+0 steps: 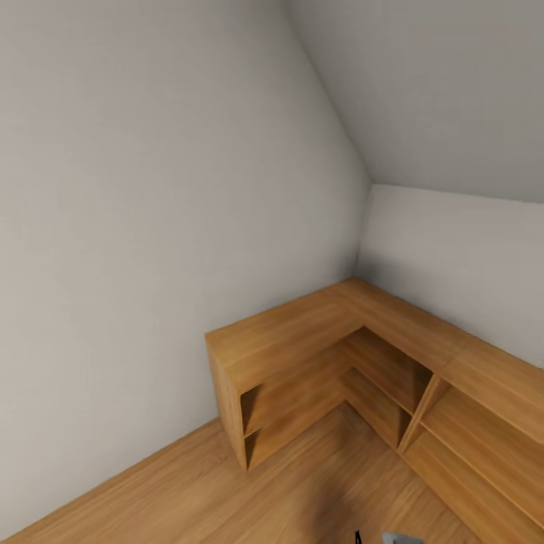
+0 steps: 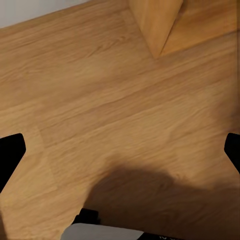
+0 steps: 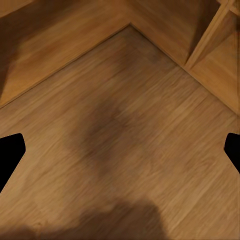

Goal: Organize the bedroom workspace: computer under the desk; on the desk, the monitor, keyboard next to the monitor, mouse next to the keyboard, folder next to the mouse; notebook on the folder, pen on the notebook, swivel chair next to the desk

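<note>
A corner of the room is seen from the head view: two pale grey walls (image 1: 151, 227) meet above a low L-shaped wooden shelf unit (image 1: 317, 340) with open compartments, which stands on a wooden floor (image 1: 227, 483). None of the things of the task is visible here, so their places cannot be told from these pictures; the desk, the swivel chair and the folder must be looked for elsewhere.

In the left wrist view, the left gripper (image 2: 120, 150) is held over bare floor boards, with its dark fingertips (image 2: 10, 155) at the two edges of the picture. The jaws stand wide apart and nothing is between them. One end of the shelf unit lies well beyond the jaws, and a dark shadow falls on the floor on the near side of them.

In the right wrist view, the right gripper (image 3: 120, 150) is likewise spread wide and holds nothing. Only floor is found between its jaws, and the inner corner of the shelf unit lies ahead of them.

It is judged that the step in hand is travel or search, not handling. For the next move, the base should probably be turned away from this corner until the desk or the chair is brought into sight. Both arms should be kept clear of the shelves during the turn.
</note>
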Controlling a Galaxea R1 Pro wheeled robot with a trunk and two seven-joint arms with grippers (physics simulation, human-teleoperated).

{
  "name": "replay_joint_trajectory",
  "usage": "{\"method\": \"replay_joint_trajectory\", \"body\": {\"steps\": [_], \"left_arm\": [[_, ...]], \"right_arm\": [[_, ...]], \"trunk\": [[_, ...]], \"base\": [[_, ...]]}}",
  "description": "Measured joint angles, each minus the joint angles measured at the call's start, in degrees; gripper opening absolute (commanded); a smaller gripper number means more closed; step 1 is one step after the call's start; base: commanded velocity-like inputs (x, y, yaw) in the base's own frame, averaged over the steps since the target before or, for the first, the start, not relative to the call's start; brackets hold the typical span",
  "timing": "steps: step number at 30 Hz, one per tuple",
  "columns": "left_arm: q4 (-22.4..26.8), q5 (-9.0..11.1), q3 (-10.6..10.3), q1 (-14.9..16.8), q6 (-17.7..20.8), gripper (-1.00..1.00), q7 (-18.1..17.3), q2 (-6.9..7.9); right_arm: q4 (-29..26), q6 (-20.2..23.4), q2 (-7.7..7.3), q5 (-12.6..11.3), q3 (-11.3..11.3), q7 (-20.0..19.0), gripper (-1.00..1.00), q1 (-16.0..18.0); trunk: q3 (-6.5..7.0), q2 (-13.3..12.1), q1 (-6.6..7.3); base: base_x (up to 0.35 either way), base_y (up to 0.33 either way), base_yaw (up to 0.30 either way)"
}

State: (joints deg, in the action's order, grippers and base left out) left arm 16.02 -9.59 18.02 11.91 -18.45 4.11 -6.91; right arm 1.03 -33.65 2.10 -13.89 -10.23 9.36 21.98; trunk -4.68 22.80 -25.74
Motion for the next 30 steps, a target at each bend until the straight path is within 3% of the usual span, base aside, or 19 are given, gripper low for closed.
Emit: {"method": "replay_joint_trajectory", "body": {"steps": [23, 30], "left_arm": [[-0.01, 0.00, 0.03, 0.01, 0.00, 1.00, 0.00, 0.00], [0.00, 0.00, 0.03, 0.00, 0.00, 1.00, 0.01, 0.00]], "right_arm": [[0.00, -0.01, 0.12, 0.09, 0.00, -0.02, 1.00, 0.00], [0.00, 0.00, 0.15, 0.09, 0.01, -0.02, 1.00, 0.00]], "trunk": [[0.41, 0.00, 0.00], [0.41, 0.00, 0.02]], "base": [[0.007, 0.001, -0.251], [0.147, 0.099, -0.269]]}}
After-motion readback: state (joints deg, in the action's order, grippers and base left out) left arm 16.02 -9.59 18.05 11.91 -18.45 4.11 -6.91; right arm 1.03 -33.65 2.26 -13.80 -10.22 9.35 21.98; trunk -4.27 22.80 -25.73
